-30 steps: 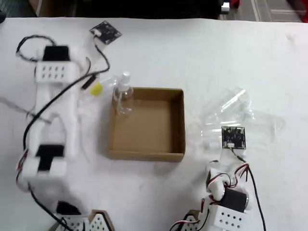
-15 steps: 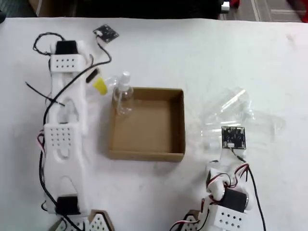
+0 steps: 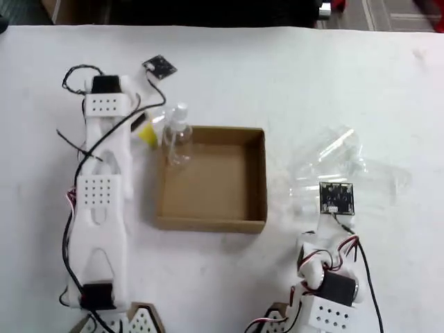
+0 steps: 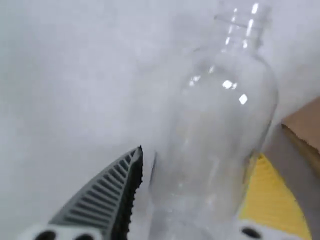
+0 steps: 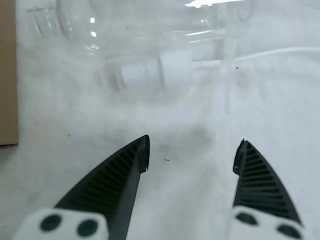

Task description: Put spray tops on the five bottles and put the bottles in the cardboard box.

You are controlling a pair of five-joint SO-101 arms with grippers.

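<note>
My left gripper [image 4: 200, 160] is open, with its grey finger and yellow finger on either side of a clear bottle [image 4: 220, 125] that has a bare neck. In the high view this gripper [image 3: 148, 126] sits just left of the cardboard box [image 3: 260, 180]. A bottle with a white spray top [image 3: 178, 133] stands in the box's far left corner. My right gripper [image 5: 194, 145] is open above the table. A white spray top [image 5: 155, 72] lies just ahead of it, with clear bottles [image 5: 125, 20] beyond. That loose pile of bottles [image 3: 340, 163] is right of the box.
The left arm [image 3: 100, 208] stretches along the table's left side with black cables [image 3: 76, 76] looping off it. The right arm's base [image 3: 326, 291] is at the near edge. Bare white table lies beyond the box.
The left arm has swung right, toward the box, bringing its gripper up around the uncapped bottle at the box's far left corner. The right arm has not moved.
</note>
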